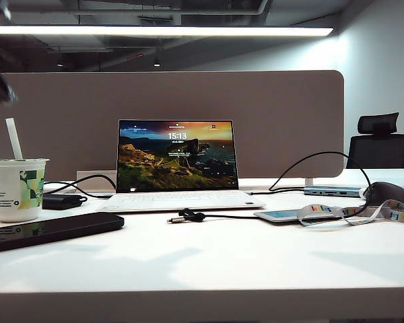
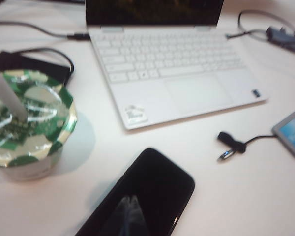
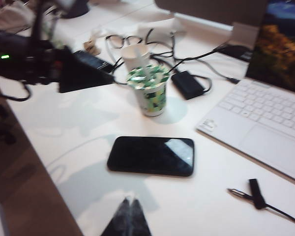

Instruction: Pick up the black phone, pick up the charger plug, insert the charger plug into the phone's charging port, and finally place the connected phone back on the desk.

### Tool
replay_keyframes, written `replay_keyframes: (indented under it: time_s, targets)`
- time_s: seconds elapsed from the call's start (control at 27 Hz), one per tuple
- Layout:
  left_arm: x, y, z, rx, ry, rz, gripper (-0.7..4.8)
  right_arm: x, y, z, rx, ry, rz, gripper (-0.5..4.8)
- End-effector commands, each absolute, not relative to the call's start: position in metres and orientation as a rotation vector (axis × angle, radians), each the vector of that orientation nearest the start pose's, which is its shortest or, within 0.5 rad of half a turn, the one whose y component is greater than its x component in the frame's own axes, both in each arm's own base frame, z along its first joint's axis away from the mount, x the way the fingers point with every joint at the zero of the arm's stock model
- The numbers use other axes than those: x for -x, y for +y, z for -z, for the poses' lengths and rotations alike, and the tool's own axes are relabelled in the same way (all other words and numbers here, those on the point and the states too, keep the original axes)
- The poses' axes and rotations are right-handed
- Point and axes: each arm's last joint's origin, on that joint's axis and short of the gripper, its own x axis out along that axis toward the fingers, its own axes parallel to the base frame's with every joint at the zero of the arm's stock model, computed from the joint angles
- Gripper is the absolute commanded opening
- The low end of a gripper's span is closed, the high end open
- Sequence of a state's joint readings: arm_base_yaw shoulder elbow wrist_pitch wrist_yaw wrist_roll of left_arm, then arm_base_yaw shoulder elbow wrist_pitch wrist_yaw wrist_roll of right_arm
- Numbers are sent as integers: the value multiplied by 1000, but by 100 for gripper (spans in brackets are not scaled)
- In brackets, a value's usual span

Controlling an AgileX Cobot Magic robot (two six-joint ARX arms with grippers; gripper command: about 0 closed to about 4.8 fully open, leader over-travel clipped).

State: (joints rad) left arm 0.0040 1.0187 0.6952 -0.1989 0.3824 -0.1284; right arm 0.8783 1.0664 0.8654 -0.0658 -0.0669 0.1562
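Observation:
The black phone (image 1: pixel 50 231) lies flat, screen up, at the left front of the white desk (image 1: pixel 209 262). The charger plug (image 1: pixel 177 219), a silver tip on a short black housing, lies loose in front of the laptop. In the left wrist view my left gripper (image 2: pixel 129 197) is shut and empty, hovering over the black phone (image 2: pixel 152 191), with the plug (image 2: pixel 227 155) off to one side. My right gripper (image 3: pixel 130 197) is shut and empty above bare desk, short of the phone (image 3: pixel 151 156) and apart from the plug (image 3: pixel 236 191). The charging port is too small to make out.
An open white laptop (image 1: pixel 178 165) stands mid-desk. A foil-lidded cup with a straw (image 1: pixel 17 188) sits just behind the phone, a black power brick (image 1: pixel 62 201) beside it. A pale phone (image 1: pixel 286 214), a lanyard (image 1: pixel 353 212) and a dark mouse (image 1: pixel 390 194) lie right. The left arm (image 3: pixel 34 61) hangs over the desk's corner.

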Motion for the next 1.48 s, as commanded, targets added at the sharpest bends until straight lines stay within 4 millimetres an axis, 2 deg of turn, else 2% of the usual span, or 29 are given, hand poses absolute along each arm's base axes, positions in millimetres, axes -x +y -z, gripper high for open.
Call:
replay_keyframes:
  time_s: [0.04,0.07,0.11,0.15,0.59,0.89,1.15,1.48]
  targets:
    - [-226,-10,-248,214,596,342,141,-149,192,-316,-31,332,-939,-6]
    - [-230,-10,-242,218,623,340,213,-150,195,-314,-26,342,-941,-6]
    - [-233,-10,-237,220,643,339,253,-151,197,-312,-21,351,-943,-6]
    - [-236,-10,-232,214,665,340,261,-152,199,-309,-16,363,-942,-5]
    - [-271,-12,-185,210,756,393,261,-170,223,-279,-57,480,-946,-5]
    - [-277,-41,-163,38,813,429,261,-177,223,-275,-59,488,-932,-6]
    - [-279,-41,-160,21,815,384,261,-179,222,-273,-58,495,-921,-6]
    - [-272,-47,-156,157,891,558,261,-180,222,-272,-55,502,-917,-6]
